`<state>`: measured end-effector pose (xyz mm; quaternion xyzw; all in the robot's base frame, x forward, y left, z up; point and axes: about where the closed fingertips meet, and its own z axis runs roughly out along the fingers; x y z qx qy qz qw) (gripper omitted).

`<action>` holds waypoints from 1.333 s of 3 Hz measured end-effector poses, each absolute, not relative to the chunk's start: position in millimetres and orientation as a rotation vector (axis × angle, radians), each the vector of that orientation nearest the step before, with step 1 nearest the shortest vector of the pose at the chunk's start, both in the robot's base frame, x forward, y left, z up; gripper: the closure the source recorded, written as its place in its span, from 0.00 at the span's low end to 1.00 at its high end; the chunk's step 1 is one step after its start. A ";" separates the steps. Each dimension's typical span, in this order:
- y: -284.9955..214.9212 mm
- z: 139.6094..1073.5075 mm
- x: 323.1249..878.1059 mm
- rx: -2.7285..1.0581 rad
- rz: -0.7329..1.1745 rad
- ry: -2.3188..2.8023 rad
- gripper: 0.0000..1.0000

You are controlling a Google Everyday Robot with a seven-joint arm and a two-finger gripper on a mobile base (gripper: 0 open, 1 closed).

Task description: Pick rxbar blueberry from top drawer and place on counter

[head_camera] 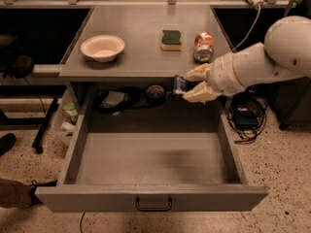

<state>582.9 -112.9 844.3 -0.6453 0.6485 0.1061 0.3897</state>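
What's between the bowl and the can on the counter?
The sponge, in the camera view. Tool grips the rxbar blueberry off the counter's front edge.

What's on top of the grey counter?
A white bowl, a green-and-yellow sponge and a red can sit on the counter. The pincer grips the rxbar blueberry just below its front edge, over the top drawer. Anything under the bowl is covered.

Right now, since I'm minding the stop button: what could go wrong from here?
1. The gripper holds the rxbar blueberry close by the front edge of the counter, above the top drawer; rising straight up could clip that edge.
2. The bar seems pinched by one end, so it might slip.
3. The can and sponge sit nearest on the counter; a careless placement could knock them.
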 end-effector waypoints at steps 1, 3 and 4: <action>-87.1 863.3 619.0 -1.597 0.275 1.665 1.00; -47.2 890.6 674.1 -1.454 0.244 1.746 1.00; -40.7 886.9 697.6 -1.402 0.240 1.792 1.00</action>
